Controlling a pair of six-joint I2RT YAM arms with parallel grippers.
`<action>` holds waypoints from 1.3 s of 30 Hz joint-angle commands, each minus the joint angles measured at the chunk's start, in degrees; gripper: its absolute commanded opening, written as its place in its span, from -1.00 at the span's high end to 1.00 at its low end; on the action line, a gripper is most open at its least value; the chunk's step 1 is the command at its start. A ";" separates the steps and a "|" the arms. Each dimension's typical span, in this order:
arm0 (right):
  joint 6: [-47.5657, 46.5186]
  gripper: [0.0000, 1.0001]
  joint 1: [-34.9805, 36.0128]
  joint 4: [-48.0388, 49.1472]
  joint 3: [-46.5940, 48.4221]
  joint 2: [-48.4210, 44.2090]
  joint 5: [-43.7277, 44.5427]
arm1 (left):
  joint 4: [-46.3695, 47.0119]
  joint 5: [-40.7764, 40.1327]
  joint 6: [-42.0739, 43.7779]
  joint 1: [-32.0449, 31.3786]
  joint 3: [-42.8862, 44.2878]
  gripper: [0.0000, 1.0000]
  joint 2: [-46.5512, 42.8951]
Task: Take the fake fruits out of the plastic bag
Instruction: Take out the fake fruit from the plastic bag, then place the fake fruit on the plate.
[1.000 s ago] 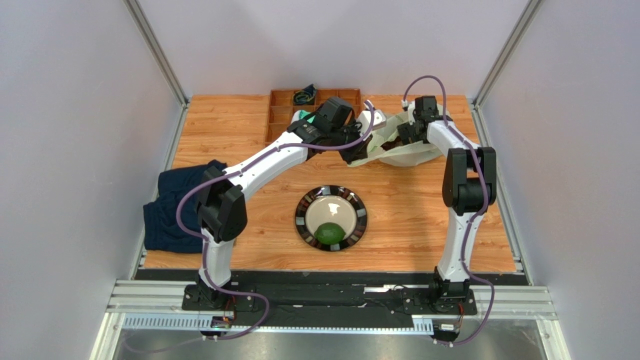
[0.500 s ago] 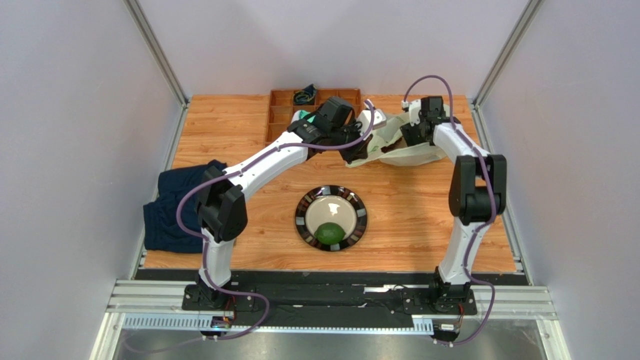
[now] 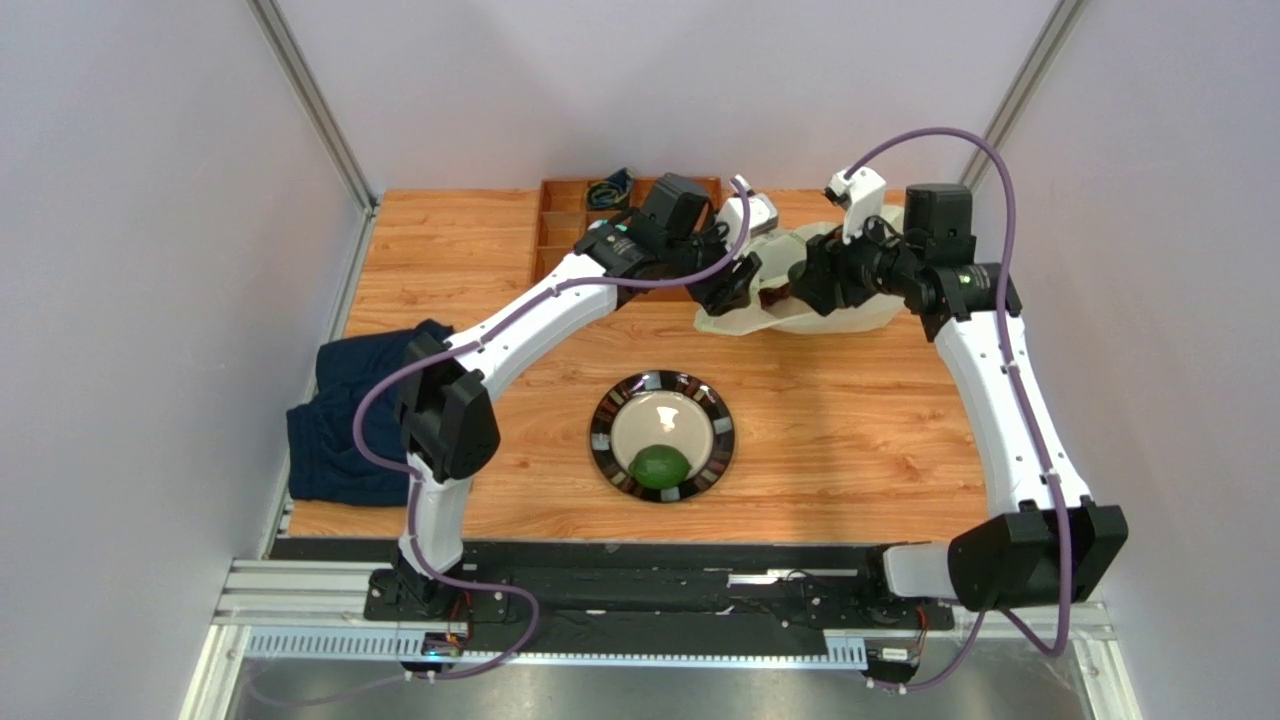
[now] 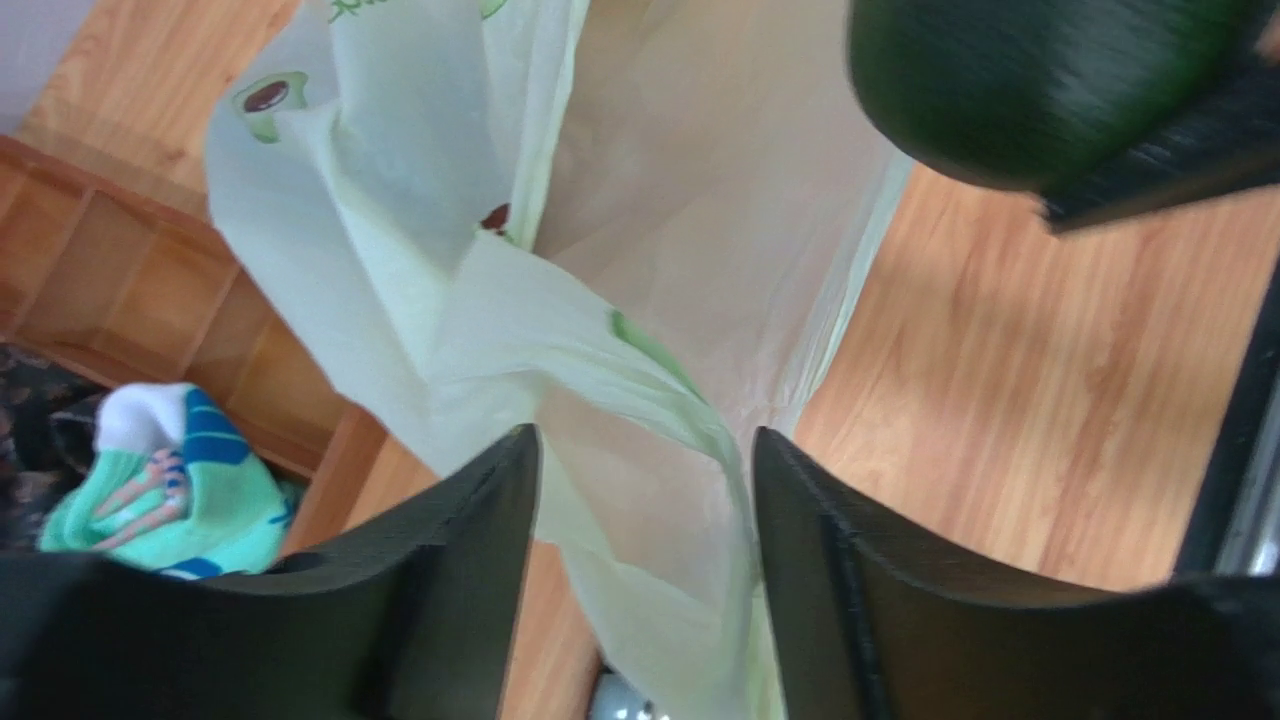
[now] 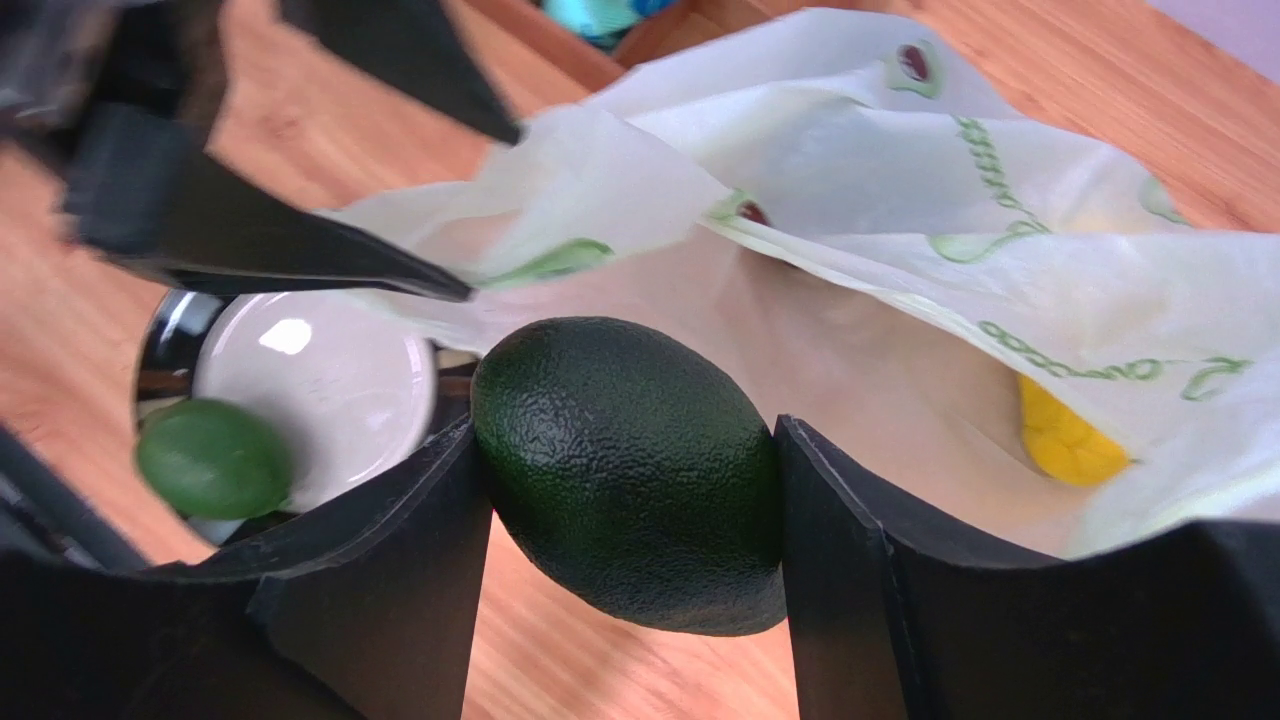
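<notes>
The pale yellowish-green plastic bag (image 3: 864, 312) lies crumpled at the back of the table. My right gripper (image 5: 631, 450) is shut on a dark green avocado (image 5: 631, 465), held above the wood just in front of the bag's mouth (image 5: 902, 195). A yellow lemon (image 5: 1064, 435) shows inside the bag. My left gripper (image 4: 639, 465) is open, and a loose fold of the bag (image 4: 451, 300) hangs between its fingers. The held avocado (image 4: 1022, 75) shows at the top right of the left wrist view. A green lime (image 3: 658, 467) lies on the plate (image 3: 609, 435).
A wooden divided tray (image 3: 579, 225) stands at the back, left of the bag, with a teal-and-white sock (image 4: 166, 480) in it. A dark navy cloth (image 3: 338, 420) lies at the table's left edge. The plate sits mid-table, near the front.
My right gripper closed on the avocado and drew it out of the bag, and the right arm swung out to the right. My left gripper opened, and no longer pinches the bag.
</notes>
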 commanded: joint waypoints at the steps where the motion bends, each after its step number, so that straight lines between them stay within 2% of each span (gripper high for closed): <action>1: -2.70 0.55 5.14 -5.48 0.59 -3.97 -5.78 | -2.67 -4.79 -1.10 1.73 -0.97 -0.43 -8.68; 2: -4.88 0.54 6.55 -6.80 0.86 -4.41 -5.78 | -3.02 -5.41 -2.67 2.43 -3.77 -0.61 -10.72; 3: -5.95 0.53 10.04 -9.34 0.86 -5.03 -5.61 | -3.02 -6.11 -3.47 4.01 -5.36 -0.65 -12.74; 6: -7.19 0.53 17.60 -11.73 -1.50 -6.17 -3.68 | -3.11 -7.17 -3.66 6.91 -12.47 -0.66 -21.79; 9: -3.35 0.52 24.74 -10.16 -2.56 -5.21 -0.79 | -3.72 -8.22 -2.34 8.59 -18.81 -0.66 -30.41; 13: -0.51 0.52 32.65 -6.91 0.76 1.28 2.39 | -5.31 -7.09 -1.02 9.29 -25.57 -0.66 -41.12; 15: -0.86 0.52 36.61 -4.97 3.22 6.37 5.36 | -5.75 -4.91 -1.10 10.61 -27.34 -0.65 -43.60; 20: 1.16 0.53 39.51 -1.81 7.10 19.55 6.87 | -5.75 -1.46 -2.42 16.93 -31.47 -0.61 -49.05; 26: -2.71 0.49 43.46 -0.40 10.61 28.09 10.47 | -3.99 4.68 -7.42 24.39 -36.22 -0.59 -54.33; 33: -3.76 0.42 48.39 1.10 12.81 35.21 14.77 | -2.76 9.79 -10.24 27.58 -40.97 -0.57 -58.20; 39: -4.72 0.42 48.92 1.89 9.31 37.07 20.05 | -2.59 10.76 -9.81 27.75 -40.01 -0.57 -57.68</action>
